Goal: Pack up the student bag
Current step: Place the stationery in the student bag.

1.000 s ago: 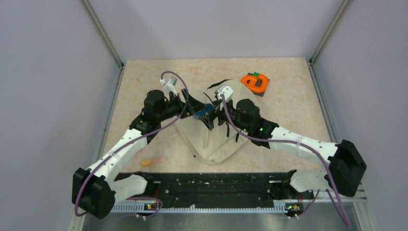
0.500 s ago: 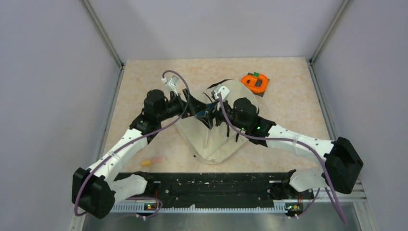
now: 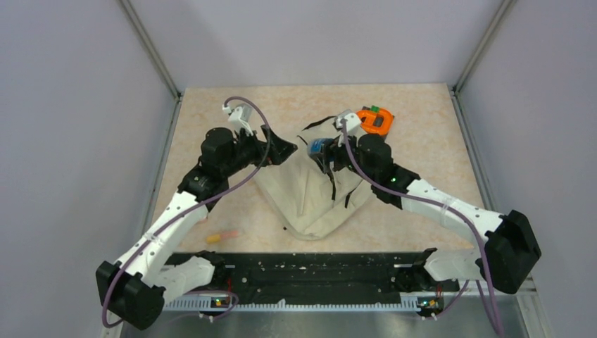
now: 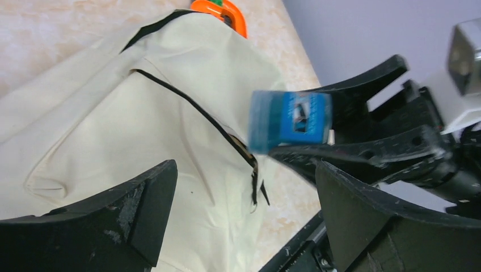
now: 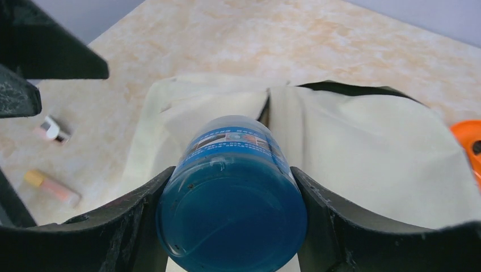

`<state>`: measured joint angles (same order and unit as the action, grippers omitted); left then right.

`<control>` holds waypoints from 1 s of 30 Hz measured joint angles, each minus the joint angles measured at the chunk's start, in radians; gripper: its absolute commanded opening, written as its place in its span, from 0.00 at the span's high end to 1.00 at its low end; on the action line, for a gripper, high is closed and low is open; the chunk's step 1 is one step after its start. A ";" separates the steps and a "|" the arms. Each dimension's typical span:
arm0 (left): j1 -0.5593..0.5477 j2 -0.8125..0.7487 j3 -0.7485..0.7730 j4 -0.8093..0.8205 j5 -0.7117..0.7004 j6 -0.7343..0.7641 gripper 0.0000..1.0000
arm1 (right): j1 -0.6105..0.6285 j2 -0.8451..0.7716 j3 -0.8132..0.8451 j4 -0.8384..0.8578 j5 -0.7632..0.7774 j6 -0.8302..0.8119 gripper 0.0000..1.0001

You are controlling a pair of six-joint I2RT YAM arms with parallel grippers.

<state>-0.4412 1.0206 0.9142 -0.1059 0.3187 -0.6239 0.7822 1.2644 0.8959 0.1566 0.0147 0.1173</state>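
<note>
The student bag (image 3: 310,201) is a cream fabric backpack with black zipper lines, lying flat in the middle of the table; it also fills the left wrist view (image 4: 113,113). My right gripper (image 3: 325,150) is shut on a blue bottle (image 3: 318,148) and holds it above the bag's upper part. In the right wrist view the bottle (image 5: 235,141) sits between both fingers of that gripper (image 5: 231,195), its base toward the camera. My left gripper (image 3: 287,149) hangs open and empty just left of the bottle (image 4: 289,120), over the bag's left edge, with nothing in its wide gap (image 4: 244,175).
An orange clamp-like object (image 3: 372,120) on a dark base lies past the bag's right corner. A small pink-and-yellow stick (image 3: 220,236) lies at the near left, and a small white piece (image 5: 52,129) lies close to it. A black rail (image 3: 303,267) runs along the near edge.
The blue bottle passed from my left gripper to my right. The left one opened and drew back to the left; the right one closed on the bottle and carried it slightly right and farther away.
</note>
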 measured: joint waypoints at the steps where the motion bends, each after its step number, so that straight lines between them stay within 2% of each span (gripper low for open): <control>1: -0.002 0.008 0.007 -0.009 -0.014 0.005 0.04 | -0.019 -0.009 0.000 -0.004 0.005 0.004 0.73; 11: -0.097 0.293 0.171 -0.119 -0.201 0.023 0.03 | -0.147 -0.048 -0.027 -0.064 0.056 0.028 0.73; 17: -0.121 0.433 0.280 -0.158 -0.261 0.034 0.02 | -0.157 -0.048 -0.039 -0.098 0.051 0.033 0.72; 24: -0.160 0.603 0.476 -0.287 -0.418 0.094 0.02 | -0.159 -0.048 -0.043 -0.090 0.037 0.037 0.72; 28: -0.186 0.670 0.541 -0.360 -0.469 0.127 0.11 | -0.161 -0.048 -0.059 -0.090 0.037 0.041 0.71; 30: -0.192 0.694 0.556 -0.383 -0.471 0.137 0.25 | -0.164 -0.048 -0.064 -0.090 0.036 0.043 0.71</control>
<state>-0.6327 1.7142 1.4700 -0.4889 -0.1520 -0.4870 0.6186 1.2167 0.8322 0.0669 0.0505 0.1600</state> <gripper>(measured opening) 0.910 0.647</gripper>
